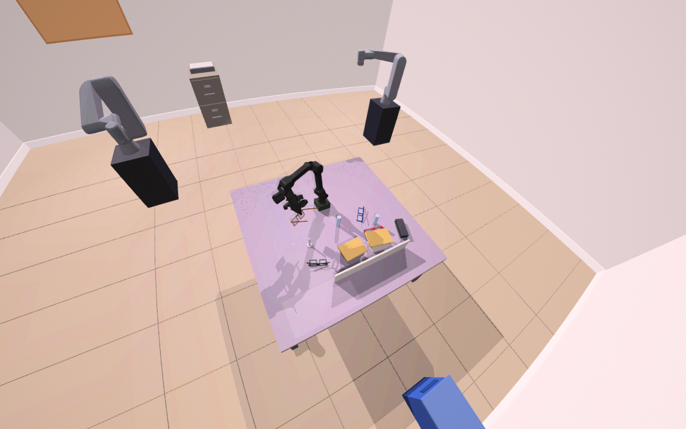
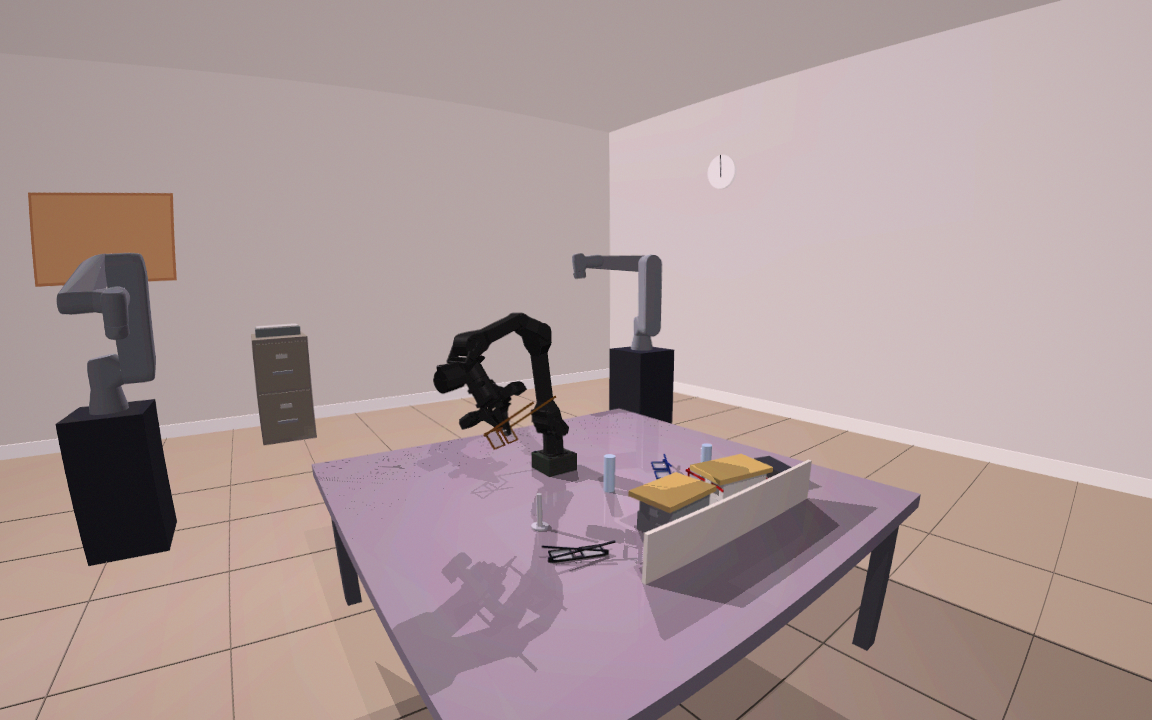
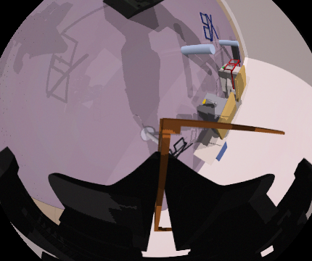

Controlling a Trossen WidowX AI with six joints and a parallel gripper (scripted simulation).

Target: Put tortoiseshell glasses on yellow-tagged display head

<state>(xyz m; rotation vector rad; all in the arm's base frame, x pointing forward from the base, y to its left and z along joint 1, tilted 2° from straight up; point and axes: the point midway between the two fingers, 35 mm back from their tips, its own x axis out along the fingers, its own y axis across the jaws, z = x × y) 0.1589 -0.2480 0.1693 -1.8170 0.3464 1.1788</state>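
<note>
My gripper point(image 1: 301, 213) point(image 2: 507, 433) point(image 3: 161, 156) is shut on the front of the tortoiseshell glasses point(image 2: 537, 409) point(image 3: 199, 122), near the arm's base and above the table. Their temples are open; in the wrist view one points right. The head with the yellow tag point(image 3: 204, 101) is the grey one point(image 3: 218, 103) point(image 2: 662, 515) under the nearer ochre board point(image 1: 352, 249) point(image 2: 674, 488); the board hides much of it. The other head point(image 3: 226, 77), with a green tag, bears red glasses point(image 1: 373, 229) point(image 3: 232, 65) and stands under the second ochre board point(image 1: 378, 236) point(image 2: 730, 468). My gripper is apart from both heads.
A cream wall point(image 1: 372, 260) point(image 2: 723, 521) stands along the heads. A white stand point(image 1: 309, 243) point(image 2: 539, 512), black glasses point(image 1: 317, 263) point(image 2: 576, 551), blue glasses point(image 1: 360, 214) point(image 3: 205, 27), two pale blue cylinders point(image 1: 338, 220) point(image 2: 705, 452) and a dark case point(image 1: 401, 228) are on the table.
</note>
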